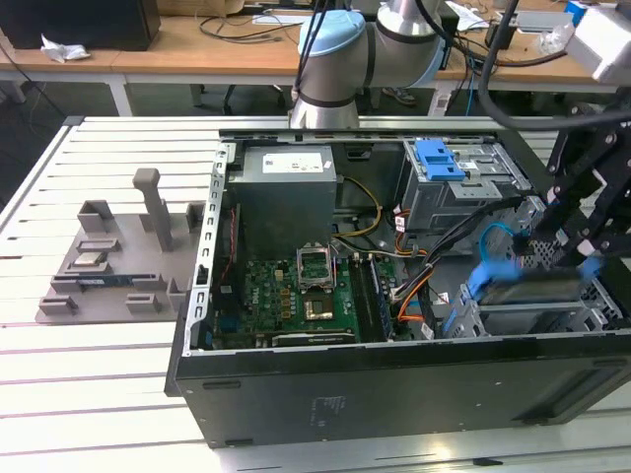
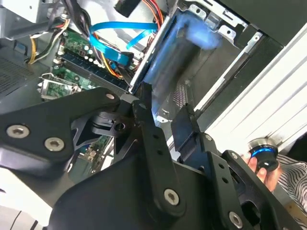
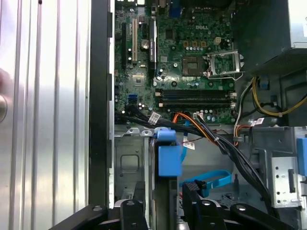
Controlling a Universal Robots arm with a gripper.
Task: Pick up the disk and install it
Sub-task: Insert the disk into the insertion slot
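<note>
At the drive bay [image 1: 523, 317], blurred disk [image 1: 537, 288] loose below the jaws, half hidden.

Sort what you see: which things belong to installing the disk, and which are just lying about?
Job: disk, loose below the gripper; drive bay.
Lying about: grey fixture, blue latch, motherboard, power supply.

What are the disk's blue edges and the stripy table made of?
The blue rails on the disk look like smooth moulded plastic: one bright, even colour with only a dull shine. The table looks like pale metal, probably aluminium: long straight slats with grooves between them and a soft silvery sheen.
</note>
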